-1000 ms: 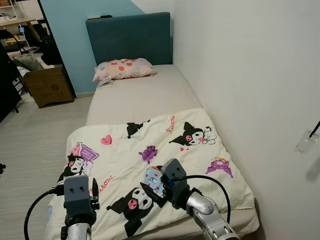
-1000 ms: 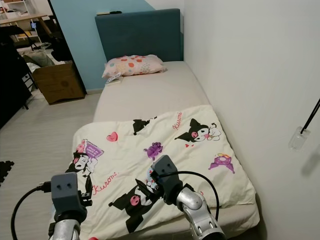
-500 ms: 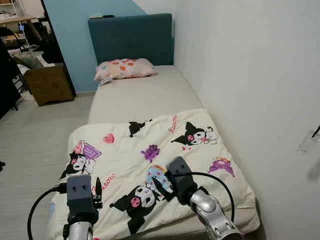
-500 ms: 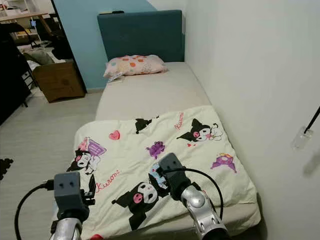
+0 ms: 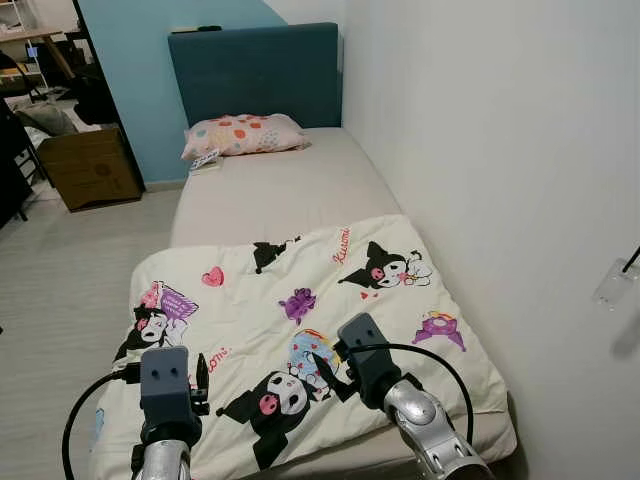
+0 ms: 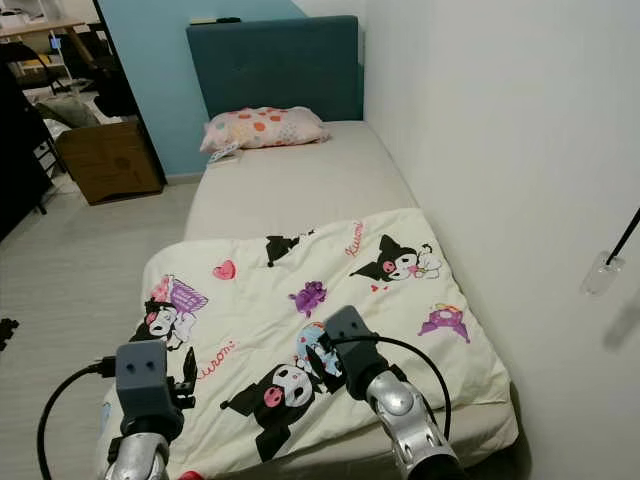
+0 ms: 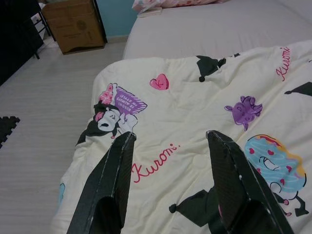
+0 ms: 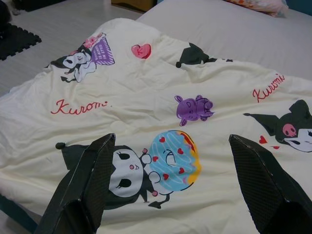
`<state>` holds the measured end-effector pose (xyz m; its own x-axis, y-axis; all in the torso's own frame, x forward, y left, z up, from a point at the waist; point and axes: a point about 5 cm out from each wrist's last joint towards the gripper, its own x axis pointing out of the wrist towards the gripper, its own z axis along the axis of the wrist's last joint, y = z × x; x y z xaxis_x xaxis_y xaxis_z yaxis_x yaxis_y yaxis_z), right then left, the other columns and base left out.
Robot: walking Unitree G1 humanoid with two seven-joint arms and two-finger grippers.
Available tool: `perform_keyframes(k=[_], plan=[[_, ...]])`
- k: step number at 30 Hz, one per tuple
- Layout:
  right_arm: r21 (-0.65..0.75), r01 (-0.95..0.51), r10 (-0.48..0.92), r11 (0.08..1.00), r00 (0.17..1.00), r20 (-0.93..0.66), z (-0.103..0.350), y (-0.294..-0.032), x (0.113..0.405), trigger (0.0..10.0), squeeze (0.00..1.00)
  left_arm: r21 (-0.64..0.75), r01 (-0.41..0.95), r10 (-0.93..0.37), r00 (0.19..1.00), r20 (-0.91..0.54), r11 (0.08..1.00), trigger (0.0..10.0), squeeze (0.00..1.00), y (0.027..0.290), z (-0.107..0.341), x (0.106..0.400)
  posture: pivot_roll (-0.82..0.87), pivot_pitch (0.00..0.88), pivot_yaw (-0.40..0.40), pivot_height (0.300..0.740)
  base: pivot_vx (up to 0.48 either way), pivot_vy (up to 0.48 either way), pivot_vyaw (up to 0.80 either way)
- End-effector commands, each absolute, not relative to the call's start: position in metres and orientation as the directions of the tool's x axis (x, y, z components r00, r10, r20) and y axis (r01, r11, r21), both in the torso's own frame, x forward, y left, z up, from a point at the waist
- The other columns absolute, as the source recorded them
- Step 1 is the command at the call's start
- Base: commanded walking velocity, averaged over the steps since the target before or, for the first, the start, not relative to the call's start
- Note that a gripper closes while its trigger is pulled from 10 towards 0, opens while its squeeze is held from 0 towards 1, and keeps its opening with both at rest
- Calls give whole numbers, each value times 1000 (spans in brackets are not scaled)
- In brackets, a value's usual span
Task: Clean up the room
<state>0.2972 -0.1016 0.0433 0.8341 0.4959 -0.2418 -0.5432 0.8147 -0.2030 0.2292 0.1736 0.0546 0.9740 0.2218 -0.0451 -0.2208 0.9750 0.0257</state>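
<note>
A cream blanket (image 5: 300, 290) printed with cartoon figures lies spread over the near half of a bed (image 5: 270, 195). A spotted pillow (image 5: 243, 135) rests at the far end, against the teal headboard (image 5: 255, 75). My left gripper (image 7: 170, 134) hovers open above the blanket's near left part, by the red lettering. My right gripper (image 8: 171, 138) is open too, just above the blue cupcake print (image 8: 173, 156) near the foot of the bed. Neither holds anything.
A white wall (image 5: 500, 150) runs along the bed's right side, with a small clear fitting and a cable (image 5: 615, 280) on it. Grey floor (image 5: 60, 270) lies to the left, with a cardboard box (image 5: 90, 165) by the blue wall. A small flat item (image 5: 205, 160) sits beside the pillow.
The view has shifted a little. My right gripper has moved slightly to the right, toward the white wall. Both grippers stay open over the blanket.
</note>
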Motion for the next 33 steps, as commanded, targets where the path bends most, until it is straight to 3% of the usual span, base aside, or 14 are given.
perform_keyframes(k=[1, 14, 18, 26, 33], plan=[[-213, -546, 497, 810, 833, -245, 43, -101, 298, 10000, 0, 38, -225, 227, 972, -57, 974, 10000, 0, 174, 50, 228, -95, 0, 15, 735, 0, -364, 0], [-217, -545, 495, 810, 833, -246, 43, -103, 299, 10000, 0, 21, -257, 257, 964, -66, 966, 10000, 0, 178, 50, 227, -102, 0, 10, 735, 0, -459, 0], [-216, -546, 497, 809, 833, -242, 45, -103, 300, 10000, 0, -50, -286, 282, 956, -77, 957, 10000, 0, 182, 49, 226, -104, 0, 9, 735, 0, 369, 0], [-212, -551, 504, 807, 830, -240, 45, -101, 300, 10000, 0, -37, -303, 300, 952, -55, 952, 10000, 0, 187, 51, 224, -100, 0, 8, 735, 0, 480, 0], [-198, -549, 505, 812, 831, -235, 45, -99, 300, 10000, 0, 3, -297, 296, 953, -57, 955, 10000, 0, 188, 51, 223, -98, 0, 18, 735, 0, 0, 0]])
